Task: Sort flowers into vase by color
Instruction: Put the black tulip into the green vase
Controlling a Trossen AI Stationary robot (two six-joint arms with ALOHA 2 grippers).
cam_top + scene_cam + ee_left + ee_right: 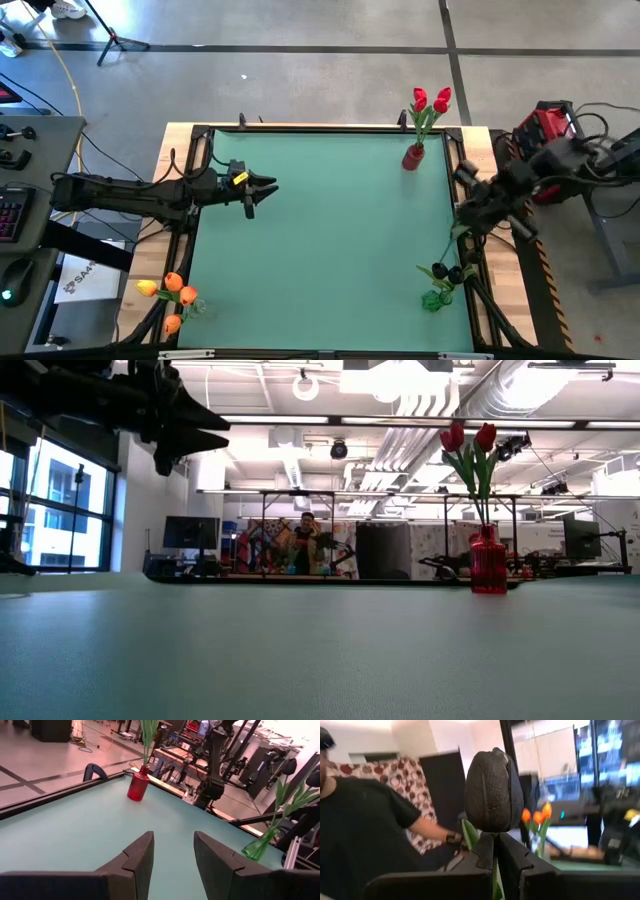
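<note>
My right gripper hangs over the table's right edge, shut on a dark near-black tulip. Just nearer, a green glass vase on the near right corner holds two more dark tulips. At the far right corner a red vase holds red tulips. Orange tulips stand in a clear vase at the near left corner. My left gripper hovers open above the table's left half, holding nothing. My right gripper pinches the dark tulip's thin green stem between its two fingers, just below the bud head. The bud stands right past the fingertips. The flower is lifted clear of the table, and its green stem and leaves trail toward the near edge.
The green mat lies bare between the vases. A raised dark frame runs round it. A person in a black shirt shows in the right wrist view, beyond the table. A red machine sits behind the right arm.
</note>
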